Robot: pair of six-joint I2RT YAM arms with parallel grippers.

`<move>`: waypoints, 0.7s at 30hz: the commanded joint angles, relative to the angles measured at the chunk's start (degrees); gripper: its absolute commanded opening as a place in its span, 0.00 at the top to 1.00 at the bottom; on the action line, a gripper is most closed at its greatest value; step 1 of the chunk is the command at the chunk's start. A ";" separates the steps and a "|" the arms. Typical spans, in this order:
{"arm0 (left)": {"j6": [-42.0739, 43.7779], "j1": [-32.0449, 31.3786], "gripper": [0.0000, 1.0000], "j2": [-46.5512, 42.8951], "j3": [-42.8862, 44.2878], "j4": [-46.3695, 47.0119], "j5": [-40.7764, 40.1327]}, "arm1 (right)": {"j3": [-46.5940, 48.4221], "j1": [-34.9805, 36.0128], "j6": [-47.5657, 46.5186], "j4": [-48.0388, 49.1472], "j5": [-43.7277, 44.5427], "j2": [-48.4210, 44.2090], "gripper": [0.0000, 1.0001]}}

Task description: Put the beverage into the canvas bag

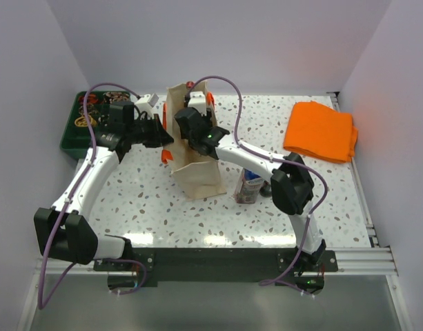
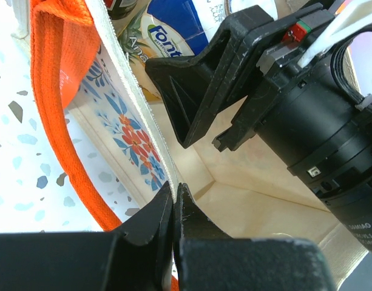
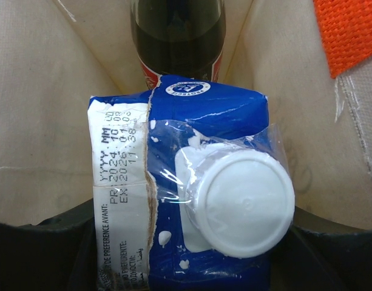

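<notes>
right gripper down inside the canvas bag, letting go of a blue beverage carton with white cap, dark bottle just behind it, left gripper pinching the bag's rim

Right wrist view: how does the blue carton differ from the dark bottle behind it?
The carton is blue and white with a white screw cap; the bottle is dark with a red-edged label. The right pincer is letting go of the carton; nothing grips the bottle. The carton is nearer the camera, the bottle beyond it. Both sit between the canvas bag's walls.
</notes>
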 commanded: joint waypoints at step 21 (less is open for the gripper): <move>1.30 -0.52 1.00 -1.25 -1.15 0.59 1.48 | 11.95 -1.55 3.32 -4.27 -2.41 3.35 0.26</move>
